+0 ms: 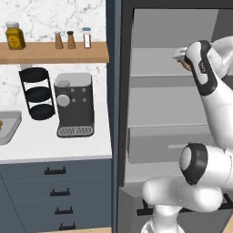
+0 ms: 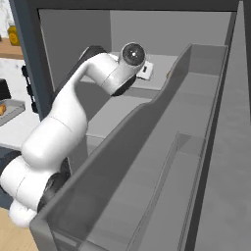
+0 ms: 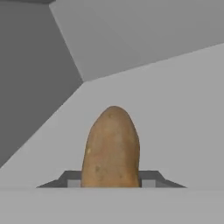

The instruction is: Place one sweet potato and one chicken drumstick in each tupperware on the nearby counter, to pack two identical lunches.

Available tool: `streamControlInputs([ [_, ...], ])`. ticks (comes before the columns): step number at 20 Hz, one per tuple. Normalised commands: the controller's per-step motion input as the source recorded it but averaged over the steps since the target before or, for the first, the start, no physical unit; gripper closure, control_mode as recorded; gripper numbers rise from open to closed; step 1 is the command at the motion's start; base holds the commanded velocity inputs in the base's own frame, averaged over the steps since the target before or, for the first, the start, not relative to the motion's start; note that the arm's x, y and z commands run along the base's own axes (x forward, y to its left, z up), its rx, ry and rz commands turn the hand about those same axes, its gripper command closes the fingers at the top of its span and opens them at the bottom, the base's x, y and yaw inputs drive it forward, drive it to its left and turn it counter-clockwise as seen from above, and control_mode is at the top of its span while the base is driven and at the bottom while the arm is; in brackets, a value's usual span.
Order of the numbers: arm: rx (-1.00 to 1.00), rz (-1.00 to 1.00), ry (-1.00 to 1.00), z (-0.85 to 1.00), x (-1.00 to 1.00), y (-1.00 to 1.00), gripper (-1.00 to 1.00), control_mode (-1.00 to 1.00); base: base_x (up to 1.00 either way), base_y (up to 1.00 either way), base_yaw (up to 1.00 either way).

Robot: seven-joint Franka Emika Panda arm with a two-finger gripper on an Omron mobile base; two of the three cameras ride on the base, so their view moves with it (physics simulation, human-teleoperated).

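Because the sweet potato point(image 3: 112, 148) looks firm, smooth and tapered, the end effector point(image 3: 111, 183) clamps its thick middle inside the fridge shelf point(image 3: 175, 109), where slipping seems least likely.

The sweet potato point(image 3: 112, 148) has a matte tan skin, smooth with tiny speckles. Shelf point(image 3: 175, 109) under it looks like flat matte grey plastic. The counter point(image 1: 54, 143) is plain smooth white, and the wall shelf point(image 1: 54, 52) above its back edge reads as wood.
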Motion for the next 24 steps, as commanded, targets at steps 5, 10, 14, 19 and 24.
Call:
streamControlInputs([
  [5,0.2,0.13,-0.04,0.3,-1.0,-0.35,1.0,-1.0,0.0,0.0,0.0],
  [10,0.01,0.1,0.06,-0.19,-1.0,-0.01,1.0,-1.0,0.0,0.0,0.0],
  [14,-0.26,0.11,0.25,-1.0,-1.0,0.12,1.0,-1.0,0.0,0.0,0.0],
  [19,-0.34,0.1,0.3,-1.0,-0.52,0.03,1.0,-1.0,0.0,0.0,0.0],
  [24,-0.34,0.11,0.23,-0.8,-0.42,0.37,1.0,1.0,-0.16,0.17,0.04],
])
